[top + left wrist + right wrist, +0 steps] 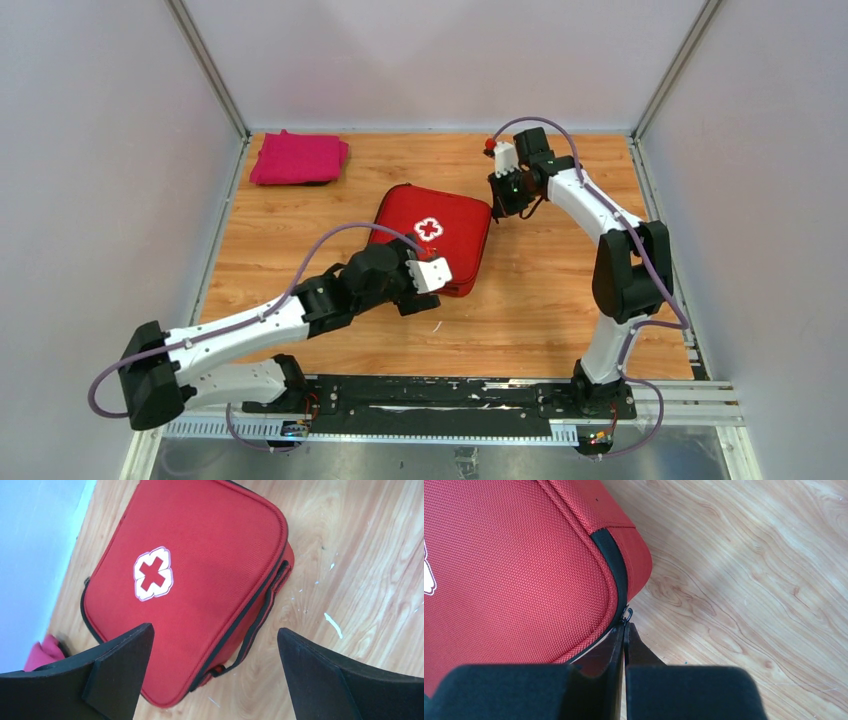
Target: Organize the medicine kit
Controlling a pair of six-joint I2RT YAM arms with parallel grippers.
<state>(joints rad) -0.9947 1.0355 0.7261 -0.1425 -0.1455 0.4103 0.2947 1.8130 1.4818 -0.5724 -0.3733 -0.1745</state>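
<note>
The medicine kit (432, 238) is a red zippered case lying closed on the wooden table, with a white cross badge (428, 229) on its lid. My left gripper (432, 272) hangs open over the kit's near corner. In the left wrist view its jaws (215, 635) stand wide apart, above the kit (200, 570) and its black side strap (260, 615). My right gripper (497, 200) is at the kit's far right corner. In the right wrist view it (625, 626) is shut on the small zipper pull (627, 613) at the edge of the kit (514, 570).
A folded pink cloth (298, 158) lies at the far left corner of the table, and it also shows in the left wrist view (45, 652). Grey walls enclose the table on three sides. Small white flecks (332, 624) mark the wood beside the kit.
</note>
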